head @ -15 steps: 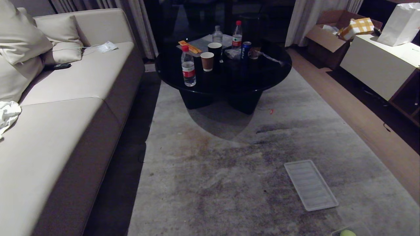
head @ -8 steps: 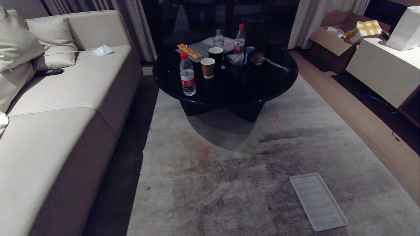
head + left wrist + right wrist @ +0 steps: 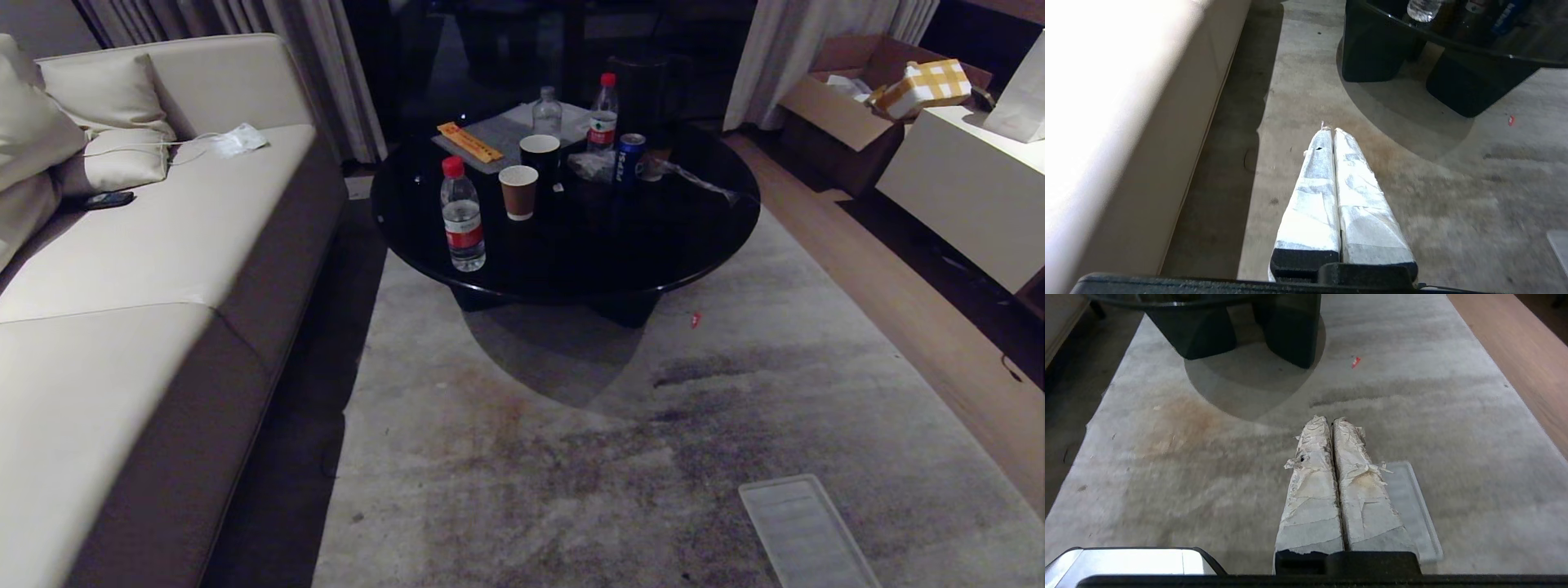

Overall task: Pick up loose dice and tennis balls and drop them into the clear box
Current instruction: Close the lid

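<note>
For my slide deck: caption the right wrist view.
Shut right gripper hovers over the stained rug, ribbed clear lid beneath, black table ahead.

Three bottles [image 3: 463, 214], two cups [image 3: 518, 192]

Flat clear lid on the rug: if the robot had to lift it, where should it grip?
Probably the lid by the rim of one long edge, coming from above with one finger inside the rim. It lies flat on the rug, so only that lip offers a hold.

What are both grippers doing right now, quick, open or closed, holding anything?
Left gripper: closed, holding nothing.
Right gripper: closed, holding nothing.
</note>
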{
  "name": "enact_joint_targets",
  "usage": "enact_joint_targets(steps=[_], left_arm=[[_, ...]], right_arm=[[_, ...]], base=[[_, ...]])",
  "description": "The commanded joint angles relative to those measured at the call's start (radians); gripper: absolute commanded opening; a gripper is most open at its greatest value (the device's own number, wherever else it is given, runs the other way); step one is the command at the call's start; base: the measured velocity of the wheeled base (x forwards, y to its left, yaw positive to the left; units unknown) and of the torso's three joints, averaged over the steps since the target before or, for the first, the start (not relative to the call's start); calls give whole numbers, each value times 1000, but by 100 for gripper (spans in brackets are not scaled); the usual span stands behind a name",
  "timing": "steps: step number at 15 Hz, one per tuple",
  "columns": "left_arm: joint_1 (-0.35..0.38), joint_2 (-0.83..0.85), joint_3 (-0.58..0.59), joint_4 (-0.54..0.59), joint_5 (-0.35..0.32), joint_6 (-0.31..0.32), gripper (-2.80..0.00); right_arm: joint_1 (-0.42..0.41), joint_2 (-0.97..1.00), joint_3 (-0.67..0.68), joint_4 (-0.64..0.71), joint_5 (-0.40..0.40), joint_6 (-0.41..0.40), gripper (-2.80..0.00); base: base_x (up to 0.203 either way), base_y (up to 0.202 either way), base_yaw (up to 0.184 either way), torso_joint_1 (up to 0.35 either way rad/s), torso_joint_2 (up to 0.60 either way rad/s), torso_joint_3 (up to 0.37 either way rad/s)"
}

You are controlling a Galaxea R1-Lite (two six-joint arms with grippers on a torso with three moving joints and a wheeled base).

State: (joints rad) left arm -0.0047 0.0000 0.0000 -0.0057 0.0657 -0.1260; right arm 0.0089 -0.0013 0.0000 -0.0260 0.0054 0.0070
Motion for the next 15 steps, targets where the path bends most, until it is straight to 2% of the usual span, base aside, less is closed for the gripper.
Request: enact_joint_targets(steps=[1,5,15], left_arm=[[0,2,2,0,0,-1,-280],[0,2,2,0,0,0,-280],[0,2,2,0,0,1,-280]], right_arm=[[0,0,11,0,1,1,-280],[0,1,11,-1,1,1,-280],[0,1,11,-1,1,2,-280]], base=[[162,0,-7,2,2,2],[26,4,-28,1,1,3],[1,10,-162,1,2,2]])
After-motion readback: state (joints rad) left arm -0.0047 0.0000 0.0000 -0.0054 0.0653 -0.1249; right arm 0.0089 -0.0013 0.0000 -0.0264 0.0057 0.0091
